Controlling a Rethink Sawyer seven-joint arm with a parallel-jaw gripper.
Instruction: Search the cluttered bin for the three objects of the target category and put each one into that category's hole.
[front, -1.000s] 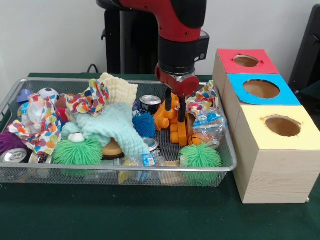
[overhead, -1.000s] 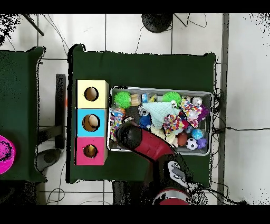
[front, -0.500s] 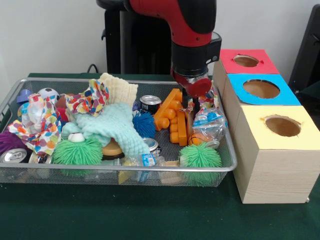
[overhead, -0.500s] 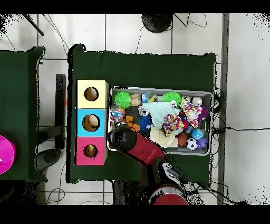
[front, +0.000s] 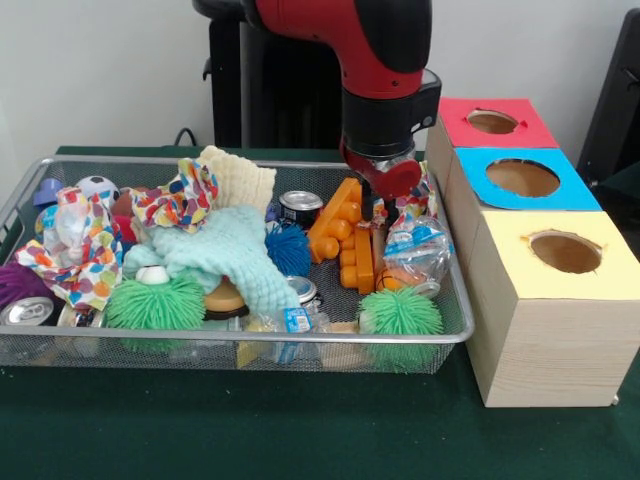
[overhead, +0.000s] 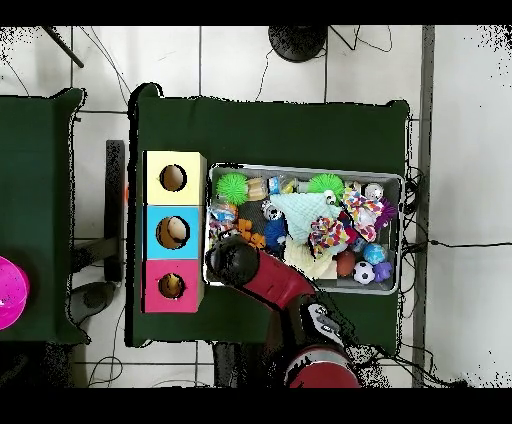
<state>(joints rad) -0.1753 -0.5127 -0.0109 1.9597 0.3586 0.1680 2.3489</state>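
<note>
My gripper hangs low over the back right part of the wire bin. It sits just right of an orange block toy and beside a spotted cloth. Below it lies a clear plastic bag with blue and orange contents. From overhead the arm's black and red head covers the gripper, and the orange toy peeks out beside it. Three wooden boxes stand by the bin, with a hole in a red top, a blue top and a yellow top.
The bin also holds two green spiky balls, a blue spiky ball, a mint cloth, a cream cloth, cans, a small football and more spotted cloth.
The gripper has moved from over the orange block toy to the right, towards the boxes. The orange toy has shifted and now lies more slanted. Little changed in the last half second.
</note>
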